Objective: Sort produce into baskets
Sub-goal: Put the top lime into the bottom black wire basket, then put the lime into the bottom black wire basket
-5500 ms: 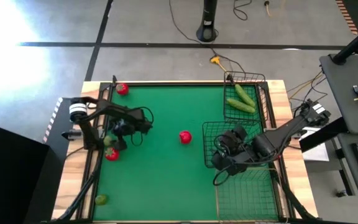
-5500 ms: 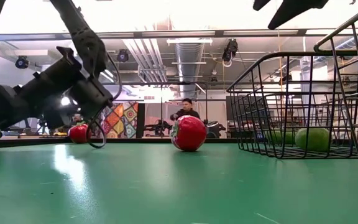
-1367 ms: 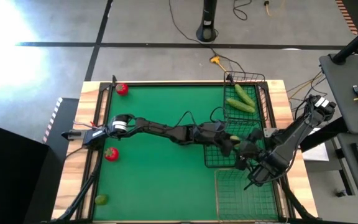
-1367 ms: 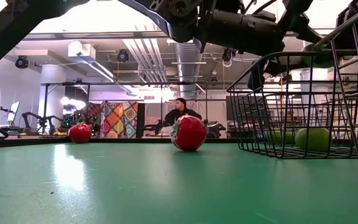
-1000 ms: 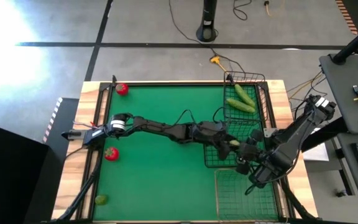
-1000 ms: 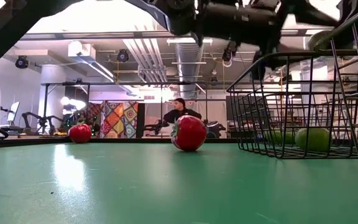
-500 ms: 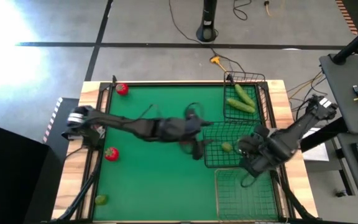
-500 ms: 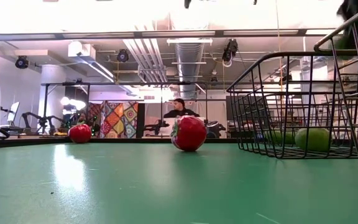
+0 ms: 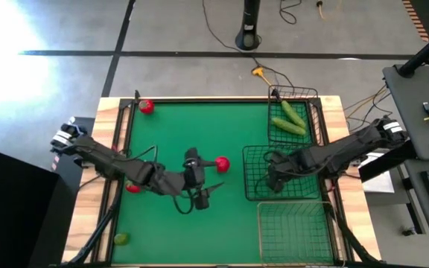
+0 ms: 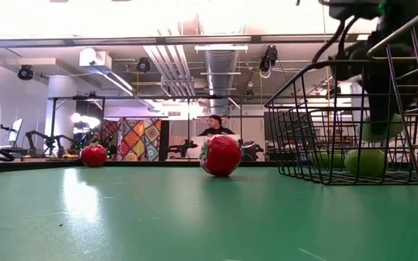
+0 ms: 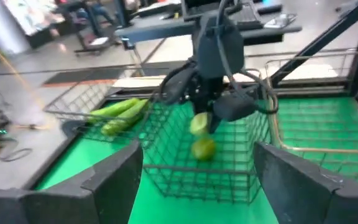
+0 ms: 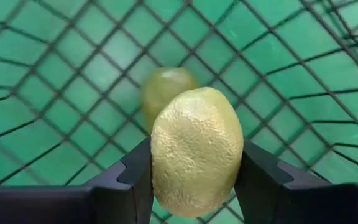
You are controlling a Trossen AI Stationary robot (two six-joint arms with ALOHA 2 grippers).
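Now we see the right gripper down inside the square basket, its two fingers clamped on a yellow-green fruit. From the left wrist view that held fruit hangs just above a second fruit lying on the basket floor. In the right wrist view the second fruit shows blurred behind the held one, on the mesh. At table height we catch the gripper and its fruit through the wire, clear of the mat, with another green fruit resting low in the basket.

Over on the left, the left gripper hovers above the green mat near the middle, fingers spread wide with nothing between them. Just beside it sits a red fruit, which the low view shows standing alone on the mat. A second red fruit waits at the far left corner, and a third peeps out beside the left arm.

Two cucumbers lie in the narrow basket. The pale basket sits at the near right. One more yellow-green fruit lies at the near left corner. A person sits in the room beyond.
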